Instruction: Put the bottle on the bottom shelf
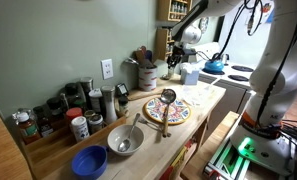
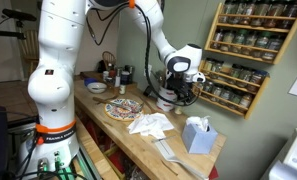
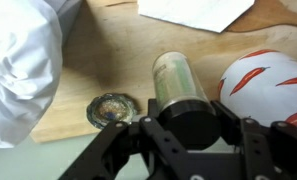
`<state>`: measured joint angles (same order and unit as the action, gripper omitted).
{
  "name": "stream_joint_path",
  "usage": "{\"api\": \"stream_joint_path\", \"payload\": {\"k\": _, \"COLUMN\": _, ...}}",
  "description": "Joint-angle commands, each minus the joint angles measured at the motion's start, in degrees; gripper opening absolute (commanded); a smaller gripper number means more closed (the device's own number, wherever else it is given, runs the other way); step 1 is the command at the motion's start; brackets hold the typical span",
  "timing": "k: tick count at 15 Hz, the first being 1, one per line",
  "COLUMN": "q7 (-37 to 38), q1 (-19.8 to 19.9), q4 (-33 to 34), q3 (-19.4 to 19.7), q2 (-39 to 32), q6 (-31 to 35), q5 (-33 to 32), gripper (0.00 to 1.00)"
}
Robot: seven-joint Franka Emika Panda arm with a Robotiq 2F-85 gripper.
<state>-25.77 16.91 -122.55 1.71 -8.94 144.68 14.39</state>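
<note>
Wooden rack (image 2: 250,55): honey-brown, mounted on the wall, its tiers lined with small dark-capped jars.
Bottom shelf (image 2: 231,104): the lowest tier, with jars standing on it; the bottle is not on it.
Gripper (image 3: 193,128): my fingers are clamped on the bottle, one at each side of its cap end.
Bottle (image 3: 178,85): clear with a dark cap and pale contents. I hold it upright in the air above the counter, near the rack's lower tiers but apart from them.
Counter (image 3: 98,60): light wood, directly below the bottle.
Utensil holder (image 3: 263,75): white with red marks, beside the bottle in the wrist view.
Tissue (image 3: 18,60): white and crumpled, at the edge of the wrist view.
Disc (image 3: 113,105): small, round and dark, lying on the counter.
</note>
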Motion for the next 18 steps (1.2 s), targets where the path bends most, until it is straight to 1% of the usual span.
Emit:
{"api": "stream_joint_path", "payload": {"k": 1, "q7": -1.5, "q1": -1.3, "q4": -4.6, "q3": 2.8, "q2": 8.2, "q6": -3.9, "q5": -1.7, "gripper": 0.30}}
{"api": "stream_joint_path", "payload": {"k": 4, "q7": 0.9, "q1": -2.7, "q4": -4.1, "q3": 4.6, "q2": 12.4, "q6": -4.0, "q5": -6.0, "gripper": 0.30}}
{"api": "stream_joint_path", "payload": {"k": 7, "q7": 2.8, "q1": -3.6, "q4": -2.2, "q3": 5.8, "q2": 16.0, "q6": -6.4, "q5": -11.2, "gripper": 0.30}}
{"api": "stream_joint_path", "payload": {"k": 8, "q7": 6.0, "q1": -3.5, "q4": -1.4, "q3": 5.9, "q2": 16.8, "q6": -7.5, "q5": -16.3, "gripper": 0.30}}
{"api": "stream_joint_path", "payload": {"k": 11, "q7": 12.8, "q1": -4.2, "q4": 1.2, "q3": 5.0, "q2": 18.9, "q6": -11.4, "q5": -23.2, "gripper": 0.30}}
{"api": "stream_joint_path", "payload": {"k": 13, "q7": 15.2, "q1": -5.0, "q4": 2.0, "q3": 4.8, "q2": 19.5, "q6": -11.3, "q5": -24.6, "gripper": 0.30}}
{"api": "stream_joint_path", "payload": {"k": 15, "q7": 17.0, "q1": -6.0, "q4": 2.1, "q3": 4.9, "q2": 19.7, "q6": -8.0, "q5": -23.5, "gripper": 0.30}}
{"api": "stream_joint_path", "payload": {"k": 16, "q7": 14.7, "q1": -6.1, "q4": 2.3, "q3": 5.7, "q2": 19.1, "q6": -9.7, "q5": -23.1, "gripper": 0.55}}
{"api": "stream_joint_path", "payload": {"k": 18, "q7": 15.7, "q1": -6.7, "q4": 2.7, "q3": 5.5, "q2": 19.2, "q6": -9.0, "q5": -23.0, "gripper": 0.55}}
